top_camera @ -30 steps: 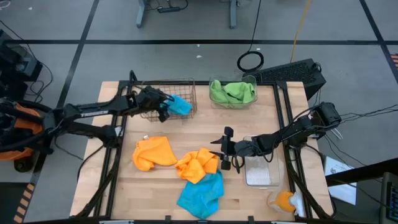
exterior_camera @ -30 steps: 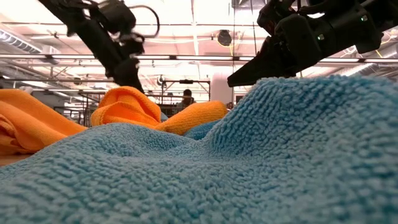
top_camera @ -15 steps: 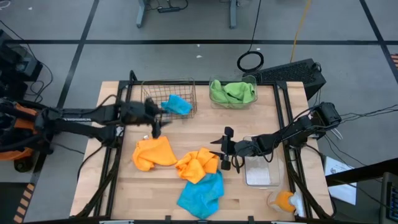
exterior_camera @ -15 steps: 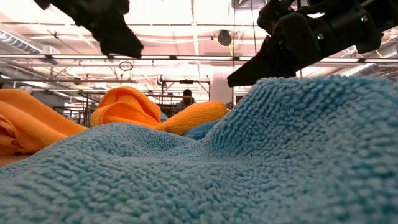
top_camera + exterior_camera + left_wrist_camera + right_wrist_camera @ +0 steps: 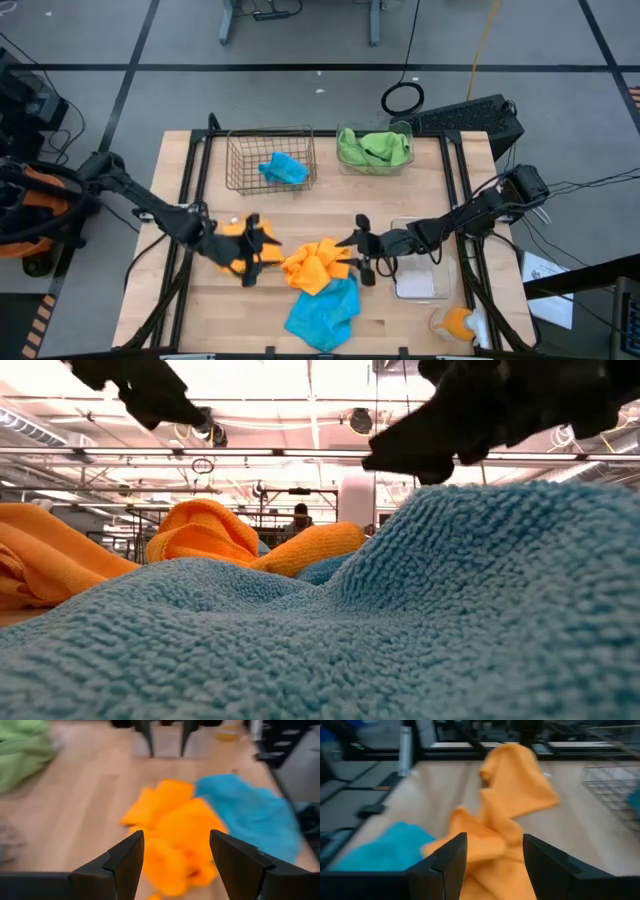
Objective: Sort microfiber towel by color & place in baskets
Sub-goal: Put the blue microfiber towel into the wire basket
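One blue towel [image 5: 284,168] and one green towel [image 5: 374,148] are sorted; two orange towels [image 5: 315,264] and one blue remain on the worktop [image 5: 300,205]. Both end effectors, left [image 5: 250,264] and right [image 5: 362,260], are apart and empty, at 9 and 3 o'clock of the orange heap.

black cable coil [image 5: 403,98] on floor | wooden table [image 5: 420,325]

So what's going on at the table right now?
Towel sorting is partway done: a blue towel lies in the wire basket, a green one in the far clear bin. Both grippers, left and right, hang open and empty over the orange towels. The near clear bin holds nothing.
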You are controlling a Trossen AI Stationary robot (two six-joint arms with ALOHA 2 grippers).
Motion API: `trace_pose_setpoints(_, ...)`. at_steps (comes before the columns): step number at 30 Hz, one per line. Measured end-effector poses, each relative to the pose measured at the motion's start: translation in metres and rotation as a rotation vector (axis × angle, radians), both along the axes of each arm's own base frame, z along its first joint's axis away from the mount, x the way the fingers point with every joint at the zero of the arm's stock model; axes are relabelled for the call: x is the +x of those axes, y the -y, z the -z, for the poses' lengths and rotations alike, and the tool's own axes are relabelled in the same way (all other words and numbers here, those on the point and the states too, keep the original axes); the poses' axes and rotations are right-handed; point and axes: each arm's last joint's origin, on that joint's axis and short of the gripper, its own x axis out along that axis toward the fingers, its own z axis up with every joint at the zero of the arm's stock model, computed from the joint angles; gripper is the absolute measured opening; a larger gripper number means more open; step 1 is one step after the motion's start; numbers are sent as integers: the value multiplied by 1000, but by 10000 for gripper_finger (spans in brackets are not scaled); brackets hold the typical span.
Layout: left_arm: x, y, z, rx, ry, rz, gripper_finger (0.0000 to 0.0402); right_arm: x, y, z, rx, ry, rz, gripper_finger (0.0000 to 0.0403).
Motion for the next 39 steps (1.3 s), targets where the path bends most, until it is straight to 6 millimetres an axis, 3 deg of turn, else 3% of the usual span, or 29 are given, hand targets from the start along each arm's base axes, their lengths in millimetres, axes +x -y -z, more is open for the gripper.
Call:
trace_pose_setpoints(5, 10, 26, 14, 10, 33, 84, 233, 9, -21, -19, -8, -70, -62, 183)
trace_pose_setpoints(11, 21, 40, 35, 19, 15, 98, 233, 16, -40, -44, 37, -222, -55, 183)
trace_pose_setpoints(18, 32, 50, 55, 24, 7, 102, 233, 7, -59, -47, 146, -302, -81, 183)
trace_pose_setpoints(22, 38, 54, 63, 21, 26, 112, 233, 3, -73, -38, 205, -353, -120, 191)
trace_pose_setpoints(28, 42, 56, 70, 35, 35, 123, 233, 6, -90, -7, 211, -441, -121, 227)
trace_pose_setpoints(39, 47, 50, 71, 57, 30, 101, 233, 36, -112, 29, 172, -563, -111, 281)
